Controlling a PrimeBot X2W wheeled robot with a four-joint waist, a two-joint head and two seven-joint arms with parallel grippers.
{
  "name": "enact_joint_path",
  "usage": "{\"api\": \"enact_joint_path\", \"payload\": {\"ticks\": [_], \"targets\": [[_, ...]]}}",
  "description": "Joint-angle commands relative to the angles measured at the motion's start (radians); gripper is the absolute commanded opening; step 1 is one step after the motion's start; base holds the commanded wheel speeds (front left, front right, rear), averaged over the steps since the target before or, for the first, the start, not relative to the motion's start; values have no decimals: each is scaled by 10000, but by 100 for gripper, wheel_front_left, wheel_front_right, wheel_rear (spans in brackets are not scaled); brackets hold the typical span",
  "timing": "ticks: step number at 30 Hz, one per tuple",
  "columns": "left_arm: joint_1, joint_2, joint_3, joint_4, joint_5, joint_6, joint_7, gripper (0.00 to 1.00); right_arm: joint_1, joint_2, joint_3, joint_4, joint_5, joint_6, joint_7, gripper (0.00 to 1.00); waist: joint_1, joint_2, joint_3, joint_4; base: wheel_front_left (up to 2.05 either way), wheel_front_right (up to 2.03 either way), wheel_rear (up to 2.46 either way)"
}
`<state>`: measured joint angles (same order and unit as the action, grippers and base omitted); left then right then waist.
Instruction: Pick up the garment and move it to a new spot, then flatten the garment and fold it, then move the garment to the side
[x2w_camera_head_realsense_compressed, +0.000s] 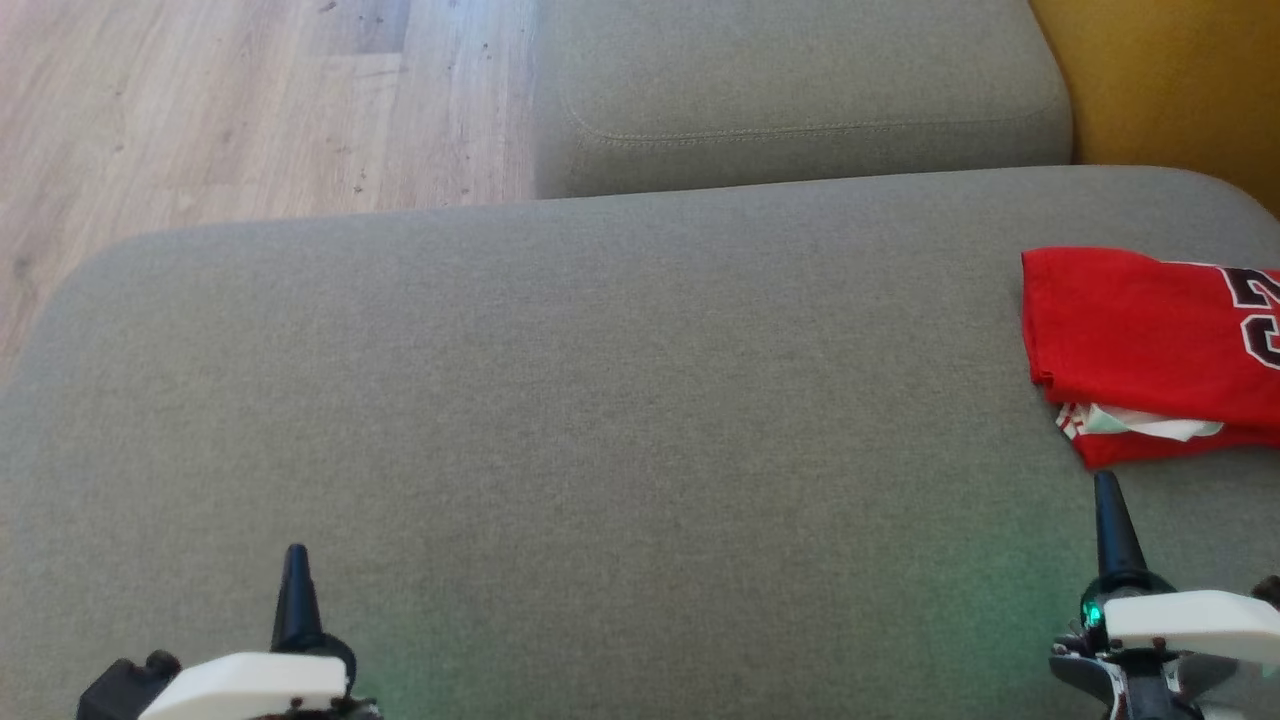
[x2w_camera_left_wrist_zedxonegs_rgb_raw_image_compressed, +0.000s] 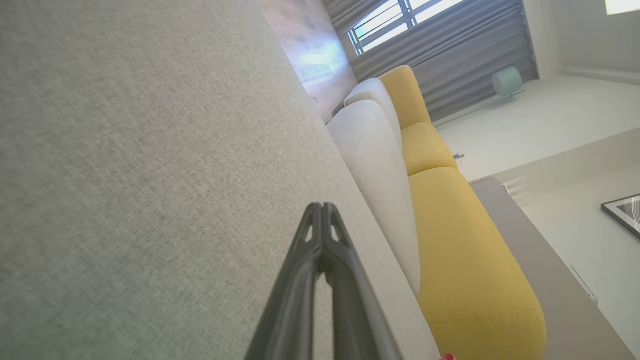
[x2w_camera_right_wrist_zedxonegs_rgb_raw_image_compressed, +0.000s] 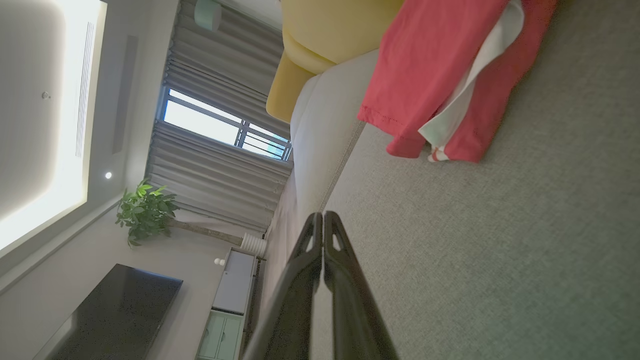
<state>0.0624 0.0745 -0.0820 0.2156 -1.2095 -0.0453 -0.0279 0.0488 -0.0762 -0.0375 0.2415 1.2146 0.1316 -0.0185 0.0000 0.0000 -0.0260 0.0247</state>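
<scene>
The garment (x2w_camera_head_realsense_compressed: 1150, 350) is a red jersey with dark numerals and a white inner layer, lying folded at the right edge of the grey sofa seat (x2w_camera_head_realsense_compressed: 600, 400); the right wrist view has it (x2w_camera_right_wrist_zedxonegs_rgb_raw_image_compressed: 430, 75) at the upper right. My right gripper (x2w_camera_head_realsense_compressed: 1105, 485) is shut and empty, just in front of the garment's near edge without touching it, its tips pressed together (x2w_camera_right_wrist_zedxonegs_rgb_raw_image_compressed: 323, 216). Far off at the lower left, my left gripper (x2w_camera_head_realsense_compressed: 296, 552) is also shut and holds nothing, fingertips closed (x2w_camera_left_wrist_zedxonegs_rgb_raw_image_compressed: 321, 206) over bare cushion.
A second grey cushion (x2w_camera_head_realsense_compressed: 800, 90) lies beyond the seat, with a yellow cushion (x2w_camera_head_realsense_compressed: 1170, 70) at the far right. Wooden floor (x2w_camera_head_realsense_compressed: 200, 100) runs off to the upper left. The seat's left edge curves away near the floor.
</scene>
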Motion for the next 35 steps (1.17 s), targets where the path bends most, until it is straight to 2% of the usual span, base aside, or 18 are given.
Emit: {"api": "enact_joint_path", "payload": {"ticks": [1,35], "targets": [[-677,103,421,-246,-328,-125,58,0,-601,-41,81,-254,332,-7,87,0,0,0,14,-12,0,0,0],[-1669,62,1536,275,-4343,-853,1072,0,-1540,51,-475,15,4179,-9,1086,0,0,0,292,-246,0,0,0]]}}
